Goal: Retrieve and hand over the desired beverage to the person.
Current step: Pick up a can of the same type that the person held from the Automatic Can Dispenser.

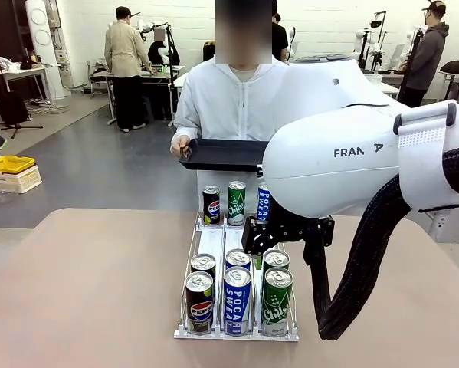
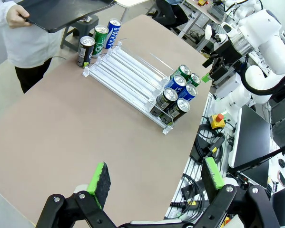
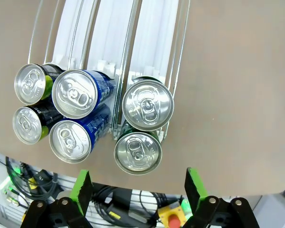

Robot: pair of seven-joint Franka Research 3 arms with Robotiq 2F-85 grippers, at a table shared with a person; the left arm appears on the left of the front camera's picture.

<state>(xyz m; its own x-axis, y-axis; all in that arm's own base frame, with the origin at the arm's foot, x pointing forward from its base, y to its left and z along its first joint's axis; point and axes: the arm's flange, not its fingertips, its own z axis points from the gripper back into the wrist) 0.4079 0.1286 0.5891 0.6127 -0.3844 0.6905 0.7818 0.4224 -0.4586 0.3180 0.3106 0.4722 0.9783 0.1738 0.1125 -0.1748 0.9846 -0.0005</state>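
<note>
Green aluminium can (image 3: pixel 137 153): upright, front of clear plastic rack's (image 3: pixel 109 28) right lane
Right hand (image 3: pixel 137 176): directly above it, wide open, empty

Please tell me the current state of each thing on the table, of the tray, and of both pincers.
Left pincer: open, holding nothing, above the table.
Right pincer: open, holding nothing, over the six near cans.
Six near cans: upright in the clear rack, unopened.
Three far cans: upright.
Black tray: held by the person's hand.

The cans (image 1: pixel 237 299) are black, blue and green, the rack (image 1: pixel 214 239) clear.
</note>
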